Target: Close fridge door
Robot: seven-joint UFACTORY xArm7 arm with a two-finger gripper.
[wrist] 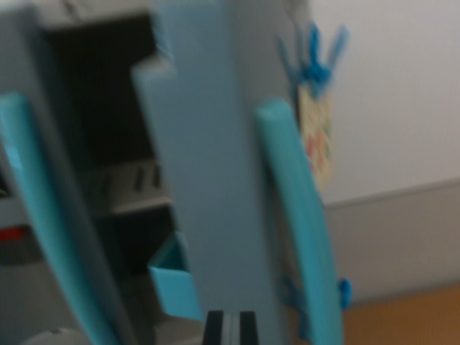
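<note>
gripper (230, 327) at bottom centre, only dark fingertips showing, jaw state impossible to tell | fridge door (208, 180) edge-on mid-frame just above, swung open, interior (108, 122) exposed at upper left | not yet closed, full swing left | two doors, two teal handles (298, 215), one door bin (175, 282), one note (318, 140) on door.

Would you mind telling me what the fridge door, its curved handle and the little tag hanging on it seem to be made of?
The fridge door looks like moulded grey plastic with a matte finish: flat even colour, thick moulded edges. The handle seems a smoother turquoise plastic, with soft highlights along its curve. The tag looks like cream paper or card with a printed design, tied on by blue ties; the blur leaves this uncertain.
</note>
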